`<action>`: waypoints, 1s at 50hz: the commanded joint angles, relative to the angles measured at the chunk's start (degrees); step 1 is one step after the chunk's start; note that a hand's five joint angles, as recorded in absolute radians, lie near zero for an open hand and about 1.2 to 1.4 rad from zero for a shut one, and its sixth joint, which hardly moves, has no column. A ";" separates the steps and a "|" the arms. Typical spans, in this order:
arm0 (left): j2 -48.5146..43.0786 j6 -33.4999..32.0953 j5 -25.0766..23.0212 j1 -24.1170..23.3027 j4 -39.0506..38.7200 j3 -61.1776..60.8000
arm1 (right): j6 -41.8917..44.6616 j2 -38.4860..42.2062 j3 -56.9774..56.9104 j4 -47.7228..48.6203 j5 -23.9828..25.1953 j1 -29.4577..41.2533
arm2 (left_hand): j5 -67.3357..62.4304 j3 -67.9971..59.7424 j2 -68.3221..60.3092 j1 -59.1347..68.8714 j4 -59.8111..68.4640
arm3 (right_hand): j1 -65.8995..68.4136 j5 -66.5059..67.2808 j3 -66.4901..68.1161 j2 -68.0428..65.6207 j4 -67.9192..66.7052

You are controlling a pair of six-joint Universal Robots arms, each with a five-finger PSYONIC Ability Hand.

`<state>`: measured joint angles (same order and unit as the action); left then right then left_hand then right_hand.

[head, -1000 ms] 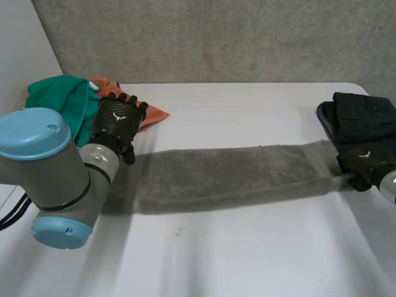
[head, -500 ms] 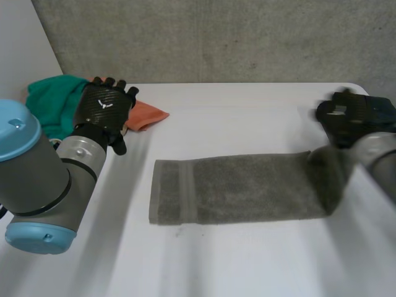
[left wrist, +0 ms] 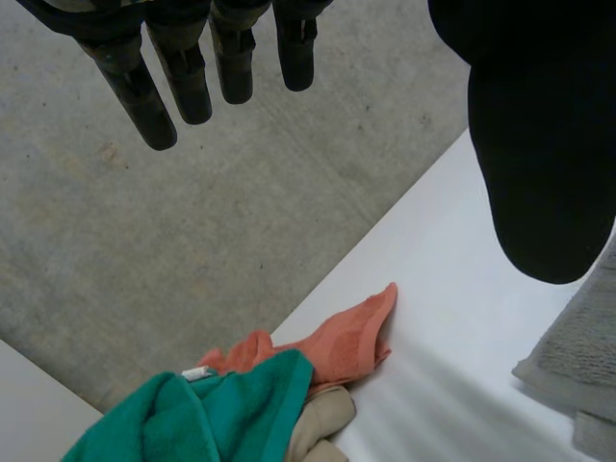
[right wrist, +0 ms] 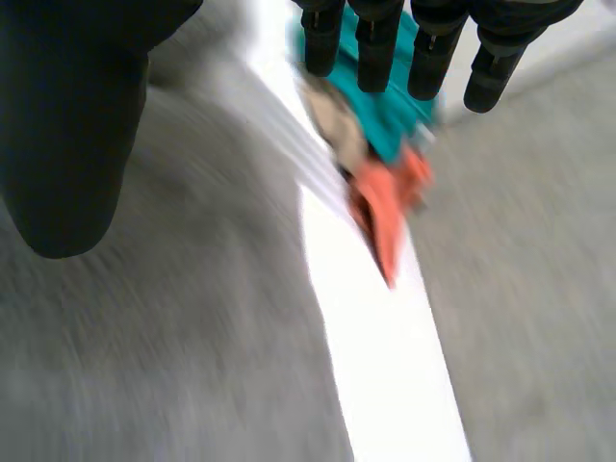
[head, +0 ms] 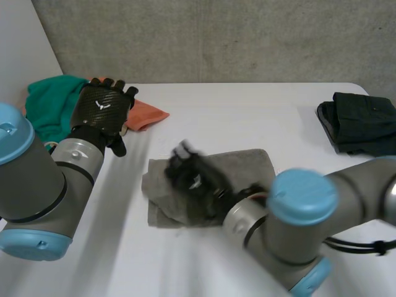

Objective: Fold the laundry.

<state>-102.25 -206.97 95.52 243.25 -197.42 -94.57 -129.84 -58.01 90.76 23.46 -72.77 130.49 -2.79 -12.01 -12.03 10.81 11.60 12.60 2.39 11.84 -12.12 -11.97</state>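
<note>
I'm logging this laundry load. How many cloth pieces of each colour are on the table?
Grey towel: 1
Green cloth: 1
Orange cloth: 1
Beige cloth: 1
Dark garment: 1
Total: 5

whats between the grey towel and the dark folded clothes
Only bare white table: the head view shows nothing lying between the grey towel and the dark folded clothes.

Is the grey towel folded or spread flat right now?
Folded, loosely: the grey towel lies doubled over in uneven layers beneath the right hand, not spread flat.
</note>
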 commanded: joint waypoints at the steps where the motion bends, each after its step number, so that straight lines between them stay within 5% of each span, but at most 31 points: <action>1: -0.05 -0.01 -0.07 -0.32 -0.07 0.70 | -21.06 -7.73 5.39 -6.49 -3.96 -10.07 | 2.75 1.97 1.98 -0.76 -1.56 | -2.60 -2.39 -1.84 2.12 1.97; 5: -0.14 -0.01 -0.07 -0.50 -0.24 0.44 | -19.94 -7.03 7.85 -12.91 -4.40 -15.52 | 2.79 2.01 2.03 -0.81 -1.60 | -2.60 -2.39 -1.84 2.12 1.97; 10: -0.49 -0.01 0.02 -1.11 -0.24 0.00 | -11.68 -4.48 8.64 -14.85 -6.41 -23.25 | 2.79 2.01 2.03 -0.81 -1.60 | 67.19 67.40 67.95 -67.67 -67.82; 13: -0.49 -0.01 0.02 -1.29 -0.16 -0.18 | -10.00 -4.39 7.60 -13.28 -7.82 -23.97 | 2.79 2.01 2.03 -0.81 -1.60 | 67.40 67.61 68.16 -67.88 -68.03; 23: 0.91 -0.10 0.11 -1.47 -0.07 -0.44 | -13.42 -10.10 1.09 -3.60 -8.53 -10.53 | 2.79 2.01 2.03 -0.81 -1.60 | 67.40 67.61 68.16 -67.88 -68.03; 33: 2.32 0.08 0.19 -1.38 -0.07 -1.41 | -10.08 3.42 -5.15 -4.65 -4.05 8.20 | 2.79 2.01 2.03 -0.81 -1.60 | 67.40 67.61 68.16 -67.88 -68.03; 35: 2.23 0.16 0.19 -1.47 -0.16 -1.41 | -10.17 4.22 -5.59 -5.27 -4.31 8.11 | 2.79 2.01 2.03 -0.81 -1.60 | 67.40 67.61 68.16 -67.88 -68.03; 36: 2.23 0.34 0.19 -1.47 -0.16 -1.32 | -10.69 4.14 -5.86 -5.70 -4.66 8.03 | 2.79 2.01 2.03 -0.81 -1.60 | 35.82 36.02 36.58 -36.30 -36.45; 38: 2.06 1.30 0.28 -1.56 -0.16 -0.71 | -12.45 3.70 -5.86 -5.80 -5.19 7.76 | 2.79 2.01 2.03 -0.81 -1.60 | -2.60 -2.39 -1.84 2.12 1.97; 50: -0.66 13.87 0.19 -6.21 0.28 6.67 | -42.77 -10.80 -2.61 -11.23 -7.30 -8.75 | 2.75 1.97 1.98 -0.76 -1.56 | -2.60 -2.39 -1.84 2.12 1.97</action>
<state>-100.67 -199.53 95.84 240.55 -197.51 -92.32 -158.87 -62.90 86.42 16.75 -79.61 130.70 -2.79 -12.01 -12.03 10.81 11.60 12.88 2.41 11.95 -12.31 -12.02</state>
